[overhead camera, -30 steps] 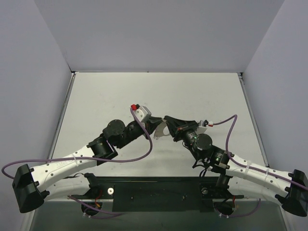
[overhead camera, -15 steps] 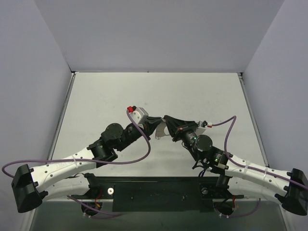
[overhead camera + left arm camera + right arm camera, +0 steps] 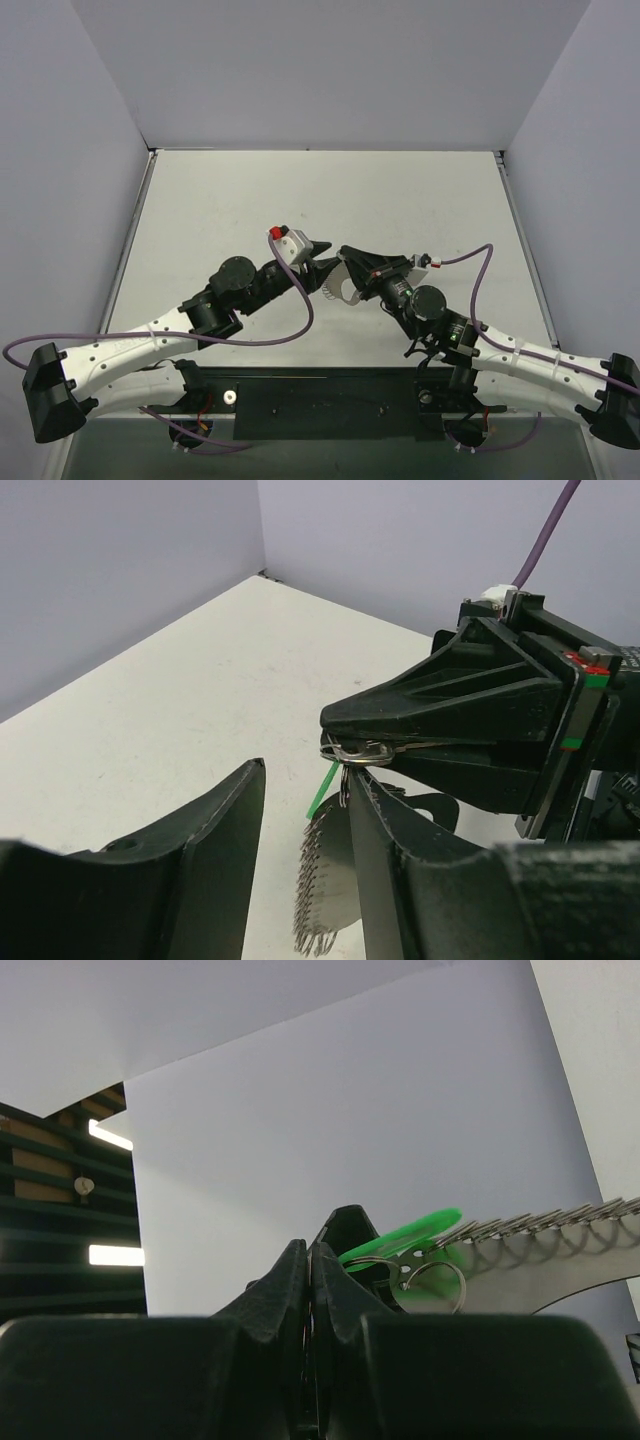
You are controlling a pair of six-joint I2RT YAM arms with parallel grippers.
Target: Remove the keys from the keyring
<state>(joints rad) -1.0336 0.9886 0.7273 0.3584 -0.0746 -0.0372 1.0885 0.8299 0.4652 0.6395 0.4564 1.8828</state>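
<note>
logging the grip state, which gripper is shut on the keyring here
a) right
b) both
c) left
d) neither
a, the right gripper is pinched shut with the keyring hanging at its tip, while the left gripper has its fingers apart just below it.

Both arms reach inward, left claw (image 3: 303,772) spread apart, right claw (image 3: 310,1248) pinched tight, tips nearly meeting.
</note>
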